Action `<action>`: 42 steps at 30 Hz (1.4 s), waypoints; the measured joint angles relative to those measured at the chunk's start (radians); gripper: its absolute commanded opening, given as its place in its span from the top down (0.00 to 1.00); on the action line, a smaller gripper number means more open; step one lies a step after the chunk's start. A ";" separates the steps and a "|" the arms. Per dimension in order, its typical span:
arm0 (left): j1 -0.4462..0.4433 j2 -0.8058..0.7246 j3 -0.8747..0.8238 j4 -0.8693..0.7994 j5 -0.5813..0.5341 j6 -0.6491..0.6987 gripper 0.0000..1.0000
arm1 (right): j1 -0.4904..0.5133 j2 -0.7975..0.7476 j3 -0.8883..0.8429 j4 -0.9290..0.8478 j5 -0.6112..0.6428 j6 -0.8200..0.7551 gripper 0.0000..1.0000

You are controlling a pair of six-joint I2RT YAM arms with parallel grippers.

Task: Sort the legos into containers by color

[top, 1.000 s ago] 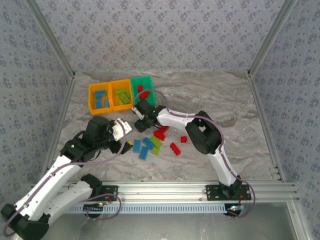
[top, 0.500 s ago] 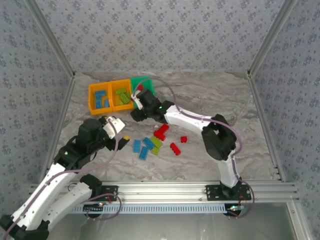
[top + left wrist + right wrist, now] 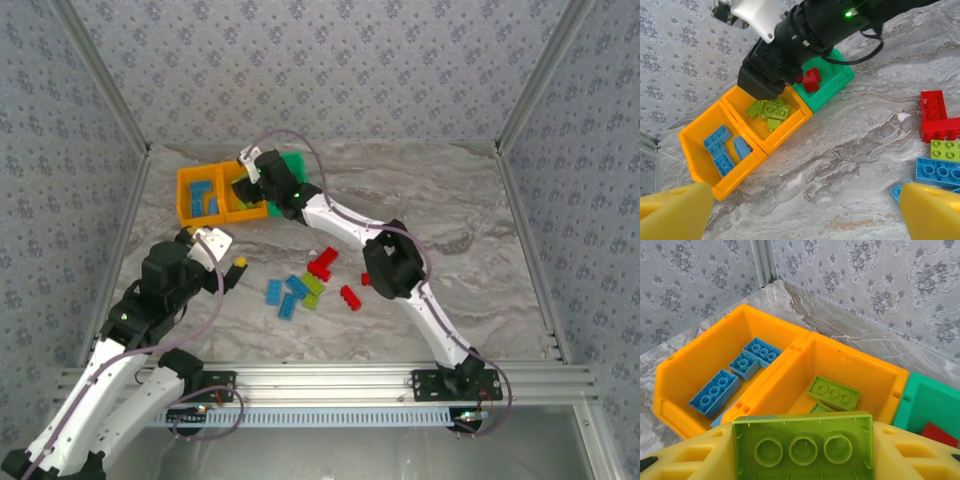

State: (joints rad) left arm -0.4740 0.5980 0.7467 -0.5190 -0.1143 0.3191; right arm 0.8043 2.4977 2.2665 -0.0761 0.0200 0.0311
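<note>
Three glossy plastic bins, two orange and one green, sit joined in a row at the upper left of a grey marbled tabletop, walled by patterned paper. Studded bricks lie loose at frame centre. The right pincer, clamped on a lime brick, hangs above the middle bin; the left pincer gapes, yellow pads wide apart.

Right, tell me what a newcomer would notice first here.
The right arm stretches to the back left, its jaws clamped on a lime green brick over the middle orange bin, which holds green bricks. Loose bricks in blue, red and green lie scattered mid-table, with the left arm and its open jaws nearby.
</note>
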 measured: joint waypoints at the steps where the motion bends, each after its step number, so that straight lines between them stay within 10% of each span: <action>1: 0.001 0.001 0.000 0.000 -0.003 -0.002 0.04 | -0.002 0.040 0.069 -0.032 -0.009 -0.003 0.25; 9: 0.003 0.014 0.000 0.003 -0.032 -0.015 0.03 | 0.006 0.342 0.740 -0.396 -0.039 -0.014 0.10; 21: 0.003 0.032 0.000 0.008 -0.040 -0.026 0.03 | 0.006 0.283 0.832 -1.073 -0.095 -0.218 0.03; 35: -0.009 0.207 0.056 -0.021 0.165 -0.138 0.01 | 0.033 -0.582 -0.330 -1.183 -0.011 -0.387 0.00; 42: -0.174 0.430 0.157 0.068 0.187 -0.373 0.01 | -0.030 -0.932 -0.724 -1.037 -0.008 -0.261 0.00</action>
State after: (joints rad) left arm -0.6483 1.0279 0.9039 -0.4515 0.0727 -0.0536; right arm 0.7742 1.5658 1.5425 -1.1130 0.0124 -0.2295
